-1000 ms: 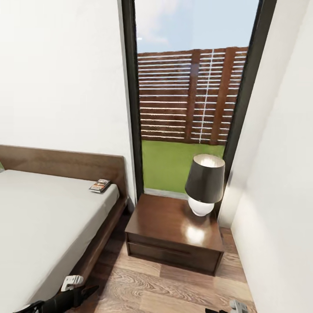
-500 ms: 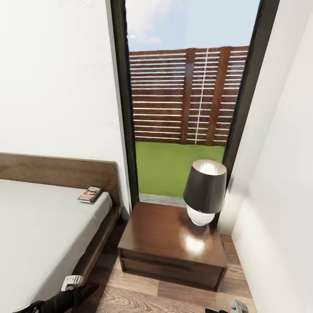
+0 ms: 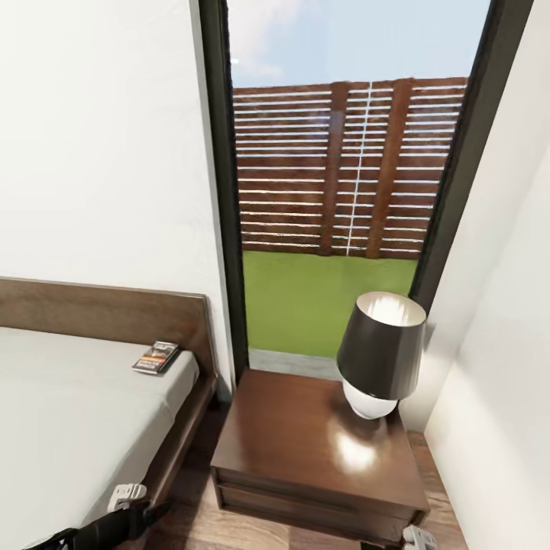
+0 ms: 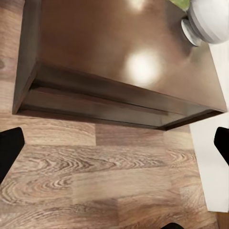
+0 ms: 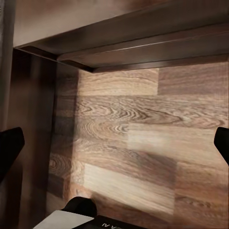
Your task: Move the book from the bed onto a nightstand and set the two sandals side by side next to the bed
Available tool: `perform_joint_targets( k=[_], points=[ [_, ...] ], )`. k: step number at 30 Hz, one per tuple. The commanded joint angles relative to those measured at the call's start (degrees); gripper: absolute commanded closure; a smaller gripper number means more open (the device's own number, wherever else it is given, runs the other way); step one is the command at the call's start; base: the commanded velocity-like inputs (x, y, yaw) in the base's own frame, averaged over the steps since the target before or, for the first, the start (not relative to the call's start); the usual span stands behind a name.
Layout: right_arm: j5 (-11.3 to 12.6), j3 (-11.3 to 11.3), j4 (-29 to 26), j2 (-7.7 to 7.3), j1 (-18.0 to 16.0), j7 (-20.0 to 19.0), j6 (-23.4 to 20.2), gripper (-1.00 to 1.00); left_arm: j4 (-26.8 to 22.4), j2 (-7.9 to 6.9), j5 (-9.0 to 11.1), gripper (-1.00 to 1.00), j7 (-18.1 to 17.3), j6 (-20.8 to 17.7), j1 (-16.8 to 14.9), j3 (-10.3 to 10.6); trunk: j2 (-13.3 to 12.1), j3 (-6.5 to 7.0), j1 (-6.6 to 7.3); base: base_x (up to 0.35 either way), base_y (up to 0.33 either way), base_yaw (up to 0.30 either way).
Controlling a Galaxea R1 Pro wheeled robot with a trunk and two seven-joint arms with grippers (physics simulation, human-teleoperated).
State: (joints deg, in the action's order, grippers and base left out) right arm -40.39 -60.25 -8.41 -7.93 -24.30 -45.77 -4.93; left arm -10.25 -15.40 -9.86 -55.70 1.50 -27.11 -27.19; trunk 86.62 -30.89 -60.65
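Camera has shifted closer; book unmoved at bed head-end corner, nightstand beside. Left gripper and right gripper both spread, empty.

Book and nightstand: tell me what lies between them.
In the head view, the book lies near the mattress corner. Between it and the nightstand come bare mattress, the bed frame's dark side rail, then a narrow strip of floor.

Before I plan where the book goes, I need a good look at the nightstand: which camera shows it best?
The head view: the whole glossy top of the nightstand with the lamp at its back. The left wrist view gives a close look at its front and top; the right wrist view catches just a dark wooden edge.
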Motion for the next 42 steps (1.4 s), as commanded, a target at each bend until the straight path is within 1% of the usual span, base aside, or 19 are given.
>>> perform_joint_targets(
  k=[1, 9, 19, 30, 42],
  points=[
    [-0.2, -0.5, -0.1, 0.02, 0.0, -0.3, -0.5, -1.0, 0.0, 0.02, -0.6, -1.0, -0.2, 0.1, 0.0, -0.5, 0.0, -0.06, -0.03, 0.306, 0.117, 0.0],
    [-0.2, -0.4, -0.1, 0.02, 0.0, -0.3, -0.5, -1.0, 0.0, 0.02, -0.6, -1.0, -0.2, 0.2, 0.0, -0.5, 0.0, -0.06, -0.03, 0.304, 0.039, 0.0],
    [-0.2, -0.5, -0.1, 0.02, 0.0, -0.3, -0.5, -1.0, 0.0, 0.02, -0.6, -1.0, -0.2, 0.2, 0.0, -0.5, 0.0, -0.06, -0.03, 0.082, 0.001, 0.0],
    [-0.2, -0.5, -0.1, 0.02, 0.0, -0.4, -0.5, -1.0, 0.0, 0.02, -0.6, -1.0, -0.2, 0.2, 0.0, -0.5, 0.0, -0.06, -0.03, 0.277, 0.0, 0.0],
    [-0.2, -0.5, -0.1, 0.02, 0.0, -0.4, -0.5, -1.0, 0.0, 0.02, -0.6, -1.0, -0.3, 0.1, 0.0, -0.5, 0.0, -0.06, -0.03, 0.047, 0.0, 0.0]
  ],
)
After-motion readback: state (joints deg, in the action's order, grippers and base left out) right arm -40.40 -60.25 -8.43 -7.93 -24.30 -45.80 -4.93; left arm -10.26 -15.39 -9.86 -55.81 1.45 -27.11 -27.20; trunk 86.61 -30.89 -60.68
